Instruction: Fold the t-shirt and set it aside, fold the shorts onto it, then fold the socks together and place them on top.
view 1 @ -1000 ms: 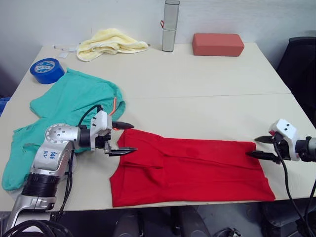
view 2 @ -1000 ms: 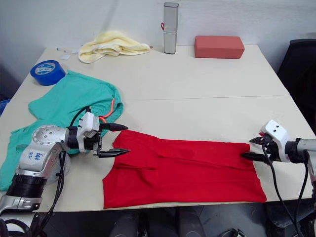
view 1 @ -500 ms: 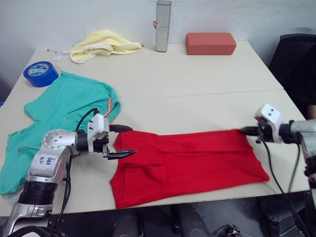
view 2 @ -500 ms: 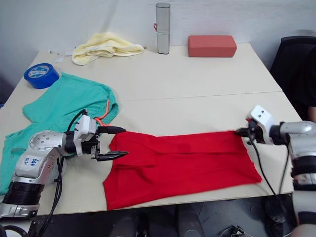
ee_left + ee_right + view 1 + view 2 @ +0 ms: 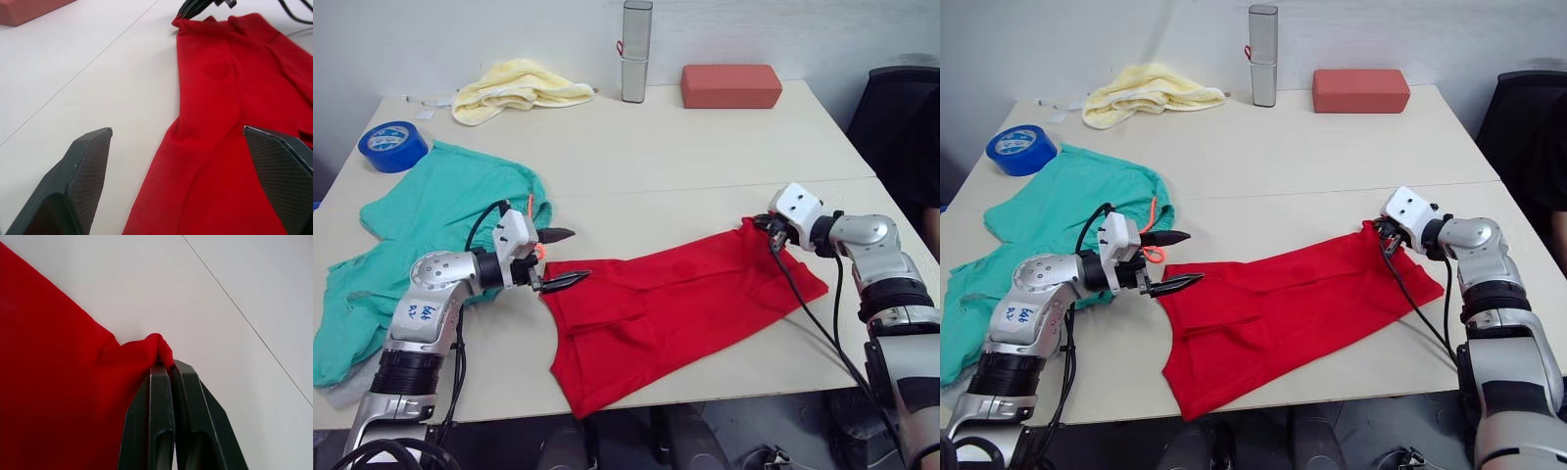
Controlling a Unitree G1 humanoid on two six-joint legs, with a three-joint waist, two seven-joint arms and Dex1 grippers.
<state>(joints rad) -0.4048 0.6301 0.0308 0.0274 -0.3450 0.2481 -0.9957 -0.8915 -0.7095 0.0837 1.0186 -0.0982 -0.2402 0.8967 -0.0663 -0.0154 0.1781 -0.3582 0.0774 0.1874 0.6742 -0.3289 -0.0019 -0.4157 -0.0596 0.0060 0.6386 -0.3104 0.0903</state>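
While the right gripper (image 5: 1383, 235) pinches a corner of the plain red cotton t-shirt (image 5: 1283, 313), only partly folded at the table's near edge, the left gripper (image 5: 1171, 260) hovers open-fingered and the crumpled teal-green fabric shorts (image 5: 1058, 220) await folding.

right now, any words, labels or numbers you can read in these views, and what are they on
White sticker on the left arm: blue handwritten marks, too small and blurred to read.
Blue tape roll: pale printing on its top face, too blurred to read.
T-shirt, shorts, red-brown block, grey canister: no legible text.
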